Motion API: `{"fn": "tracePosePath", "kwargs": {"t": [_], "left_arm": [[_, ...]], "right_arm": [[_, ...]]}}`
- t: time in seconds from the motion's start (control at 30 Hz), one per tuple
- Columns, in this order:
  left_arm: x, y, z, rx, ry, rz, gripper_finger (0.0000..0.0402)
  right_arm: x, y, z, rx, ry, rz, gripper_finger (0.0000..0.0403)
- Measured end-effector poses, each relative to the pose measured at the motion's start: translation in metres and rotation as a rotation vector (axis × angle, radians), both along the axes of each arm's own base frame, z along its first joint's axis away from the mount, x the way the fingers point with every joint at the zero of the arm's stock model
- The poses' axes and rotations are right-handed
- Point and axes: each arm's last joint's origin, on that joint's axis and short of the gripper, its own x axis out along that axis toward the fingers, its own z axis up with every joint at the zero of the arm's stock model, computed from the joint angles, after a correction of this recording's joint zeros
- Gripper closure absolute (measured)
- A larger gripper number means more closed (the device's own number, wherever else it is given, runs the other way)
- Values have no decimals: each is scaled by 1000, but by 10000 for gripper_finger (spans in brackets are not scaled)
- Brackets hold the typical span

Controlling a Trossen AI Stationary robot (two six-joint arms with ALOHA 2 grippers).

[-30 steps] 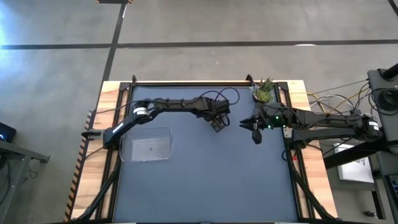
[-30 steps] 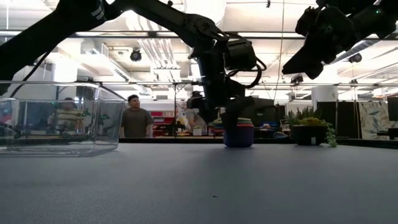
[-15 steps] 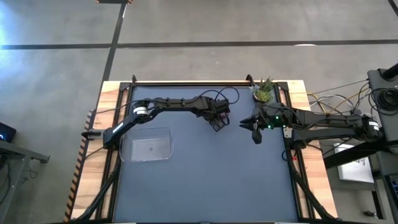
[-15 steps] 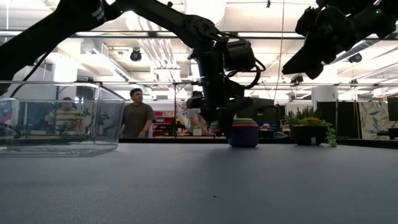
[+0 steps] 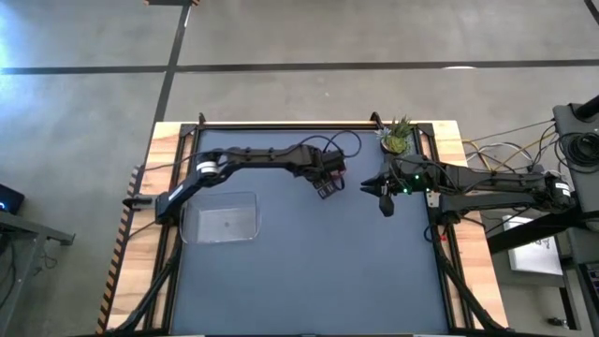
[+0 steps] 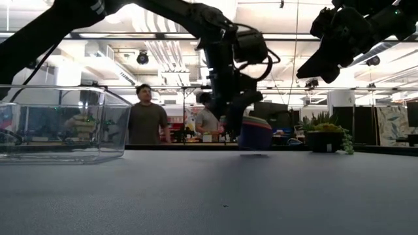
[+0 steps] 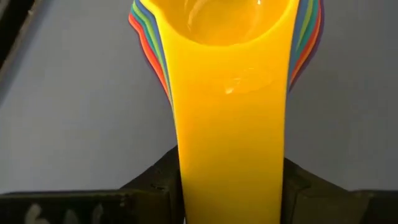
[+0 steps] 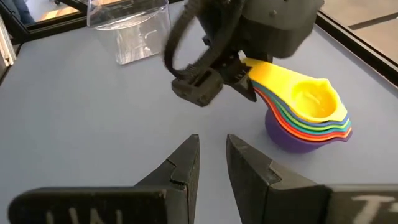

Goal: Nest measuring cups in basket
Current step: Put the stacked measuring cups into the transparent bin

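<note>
We are gripping the nested stack of measuring cups (image 8: 308,115) by its bundled handles with our left gripper (image 5: 324,187), the fingers clamped on either side of the yellow handle (image 7: 230,137) that is lying on top. In the low view the stack (image 6: 255,134) is hanging just clear of the table (image 5: 309,271), with a thin gap showing under its purple bottom cup. It is sitting over the far middle of the dark mat, well away from every edge of the table.

The basket (image 5: 221,218) is standing at the left side of the mat, close to the left edge and near the left arm's base, well apart from the cups. Open mat is lying between the stack and the basket, and the whole near half of the table is offering free room.

Our right gripper (image 5: 385,202) is waiting in the air to the right of the stack, its fingers (image 8: 186,163) standing nearly together with a narrow slit between them and holding nothing. The small potted plant (image 5: 397,139) is sitting at the far right corner, behind that arm. People (image 6: 147,122) are standing in the room beyond the far edge.
</note>
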Motion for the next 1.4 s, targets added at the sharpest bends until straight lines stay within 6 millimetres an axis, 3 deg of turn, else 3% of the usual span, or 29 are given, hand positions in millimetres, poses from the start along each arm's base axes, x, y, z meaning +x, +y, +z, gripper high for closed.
{"fn": "tracePosePath", "kwargs": {"t": [0.3,0.5,0.7,1.0,1.2,1.4], "left_arm": [[-11,-21,29,29,-34,-43,280],[-38,-30,26,33,-75,-11,281],[-88,-46,39,-23,-203,-15,281],[-178,-78,68,-66,-305,0,281],[-234,-96,72,-71,-344,-5,281],[-271,-107,71,-93,-393,-49,281]], "right_arm": [[0,0,0,5,1,-2,335],[0,0,0,9,0,-4,335],[0,0,0,6,-5,-7,335],[1,0,3,1,-31,-7,335],[1,-1,3,2,-34,-8,335],[1,-1,3,1,-33,-8,335]]}}
